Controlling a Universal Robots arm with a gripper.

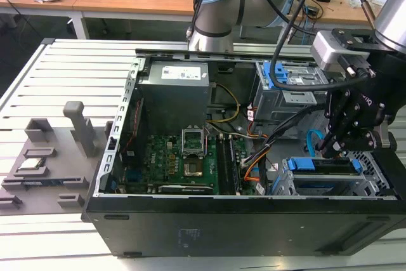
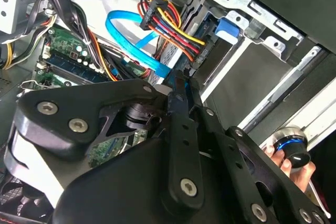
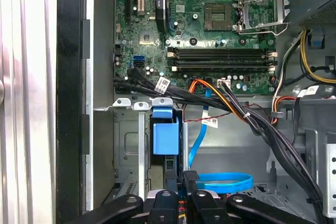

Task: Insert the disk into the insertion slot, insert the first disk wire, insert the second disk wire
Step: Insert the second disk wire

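The disk (image 1: 320, 164), framed by its blue carrier (image 3: 165, 139), sits inside the insertion slot (image 1: 373, 168), a perforated metal cage (image 3: 126, 145) at the case's front corner, on the exterior view's right. My gripper (image 1: 328, 147) hangs just above the disk's end that faces into the case. Its black fingers (image 3: 191, 182) are shut on the end of a blue flat disk wire (image 3: 220, 180), which loops away beside them (image 2: 126, 30). A bundle of red, yellow and black wires (image 2: 168, 22) with a black plug hangs close by.
The open computer case holds a green motherboard (image 1: 184, 157), a power supply (image 1: 177, 87) and a taller grey cage with a blue tab (image 1: 282, 80). Black cable bundles (image 3: 262, 124) cross beside the slot. Grey fixtures (image 1: 44, 157) lie on the slatted table. A person's fingers grip a round knob (image 2: 291, 148).
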